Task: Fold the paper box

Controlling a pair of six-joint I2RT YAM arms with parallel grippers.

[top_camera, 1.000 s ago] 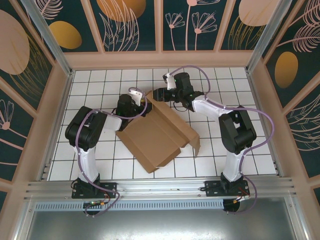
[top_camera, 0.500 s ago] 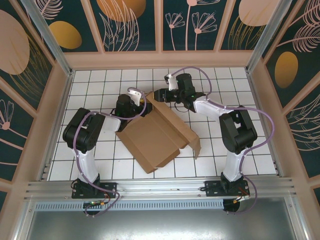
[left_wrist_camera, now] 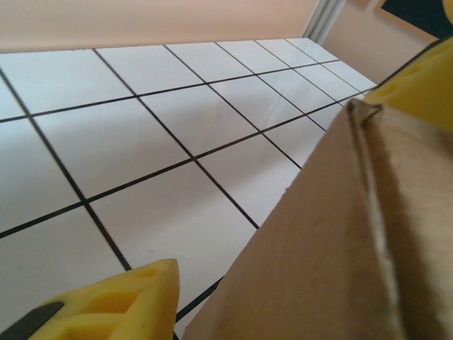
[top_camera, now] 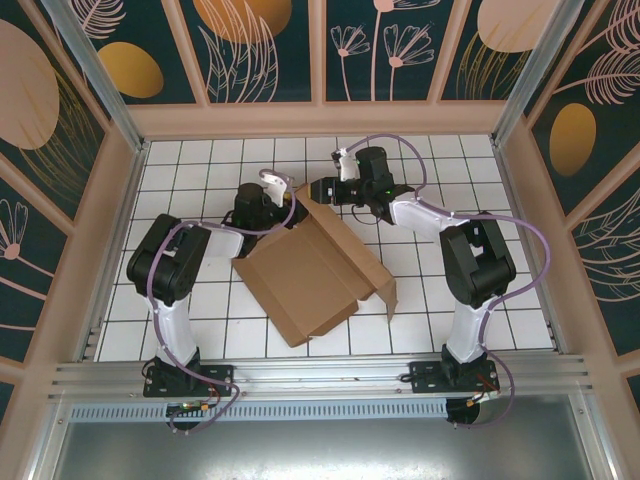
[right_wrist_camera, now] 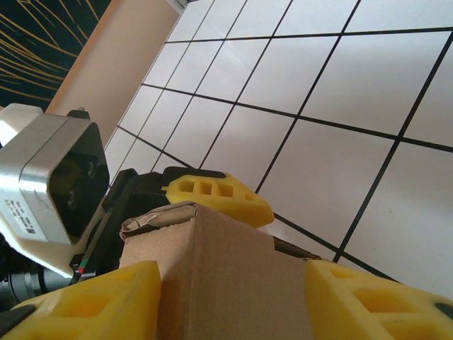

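Note:
The paper box is a brown cardboard sheet, partly folded, lying mid-table with its far corner raised. My right gripper is at that corner. In the right wrist view the right gripper is part open around the paper box, a yellow finger on each side of the flap. My left gripper meets the same corner from the left. In the left wrist view the left gripper straddles the paper box. Its lower finger stands clear of the cardboard. The other finger is behind the flap.
White tiled table with a raised wooden rim at the back and side walls. In the right wrist view the left arm's wrist camera and one of its yellow fingers sit just beyond the flap.
The left gripper has risen a little. The box has turned slightly and its right flap has drawn in. The right gripper keeps its place.

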